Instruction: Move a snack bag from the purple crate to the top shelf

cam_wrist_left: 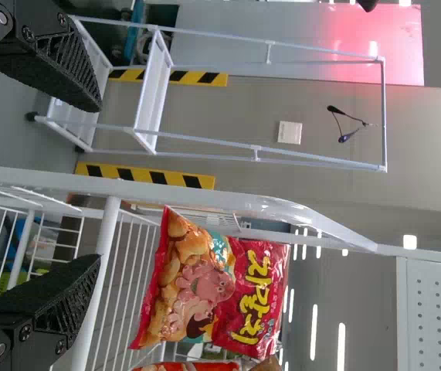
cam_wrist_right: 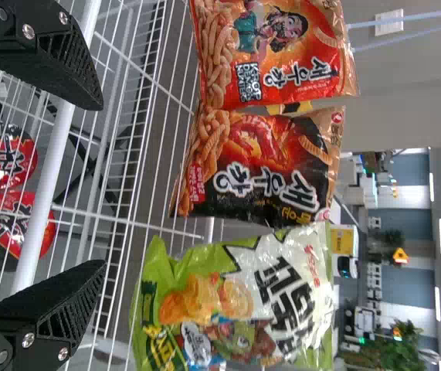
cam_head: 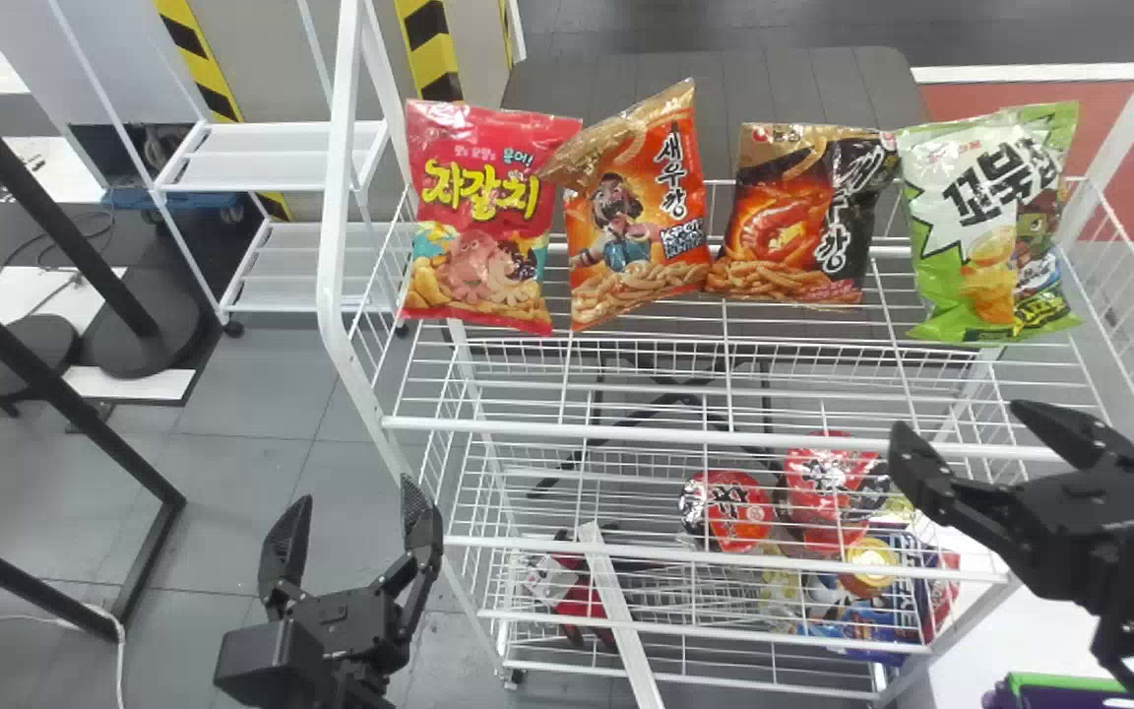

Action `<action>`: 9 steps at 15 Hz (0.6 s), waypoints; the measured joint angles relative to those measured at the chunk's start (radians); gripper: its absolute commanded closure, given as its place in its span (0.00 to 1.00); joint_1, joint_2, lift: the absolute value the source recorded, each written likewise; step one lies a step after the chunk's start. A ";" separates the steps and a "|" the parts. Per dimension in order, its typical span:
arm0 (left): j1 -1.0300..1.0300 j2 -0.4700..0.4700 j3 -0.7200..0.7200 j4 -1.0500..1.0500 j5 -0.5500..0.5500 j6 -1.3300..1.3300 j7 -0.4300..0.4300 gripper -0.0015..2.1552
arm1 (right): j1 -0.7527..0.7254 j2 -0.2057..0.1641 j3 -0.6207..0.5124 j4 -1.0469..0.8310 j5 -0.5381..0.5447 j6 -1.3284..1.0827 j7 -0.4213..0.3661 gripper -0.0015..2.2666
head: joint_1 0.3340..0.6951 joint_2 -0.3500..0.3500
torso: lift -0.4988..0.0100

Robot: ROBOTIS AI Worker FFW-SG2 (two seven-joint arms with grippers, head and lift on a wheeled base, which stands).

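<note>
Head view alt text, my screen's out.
Four snack bags line the top shelf of a white wire rack; the open, empty right tool hangs by its right front corner, the open left tool off its left side.

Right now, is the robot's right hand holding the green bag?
No, the right gripper is open, apart from the green bag on the top shelf.

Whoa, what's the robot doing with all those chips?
It's putting snacks on a shelf, but nobody is holding a bag right now. The red bag, orange bag, black-and-orange bag and green bag stand on the top shelf. The right gripper is open near the shelf's front, and the left gripper is open beside the rack.
</note>
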 measured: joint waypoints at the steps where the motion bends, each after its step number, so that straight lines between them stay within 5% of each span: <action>1: 0.001 0.000 0.000 0.000 0.000 0.000 0.000 0.07 | 0.027 0.000 -0.018 0.014 -0.008 -0.064 0.001 0.05 | 1.00 0.61 | 0.98; 9: 0.013 -0.006 -0.008 -0.030 -0.015 0.028 0.001 0.07 | 0.175 0.000 -0.101 0.176 -0.116 -0.548 0.071 0.05 | 1.00 0.54 | 0.98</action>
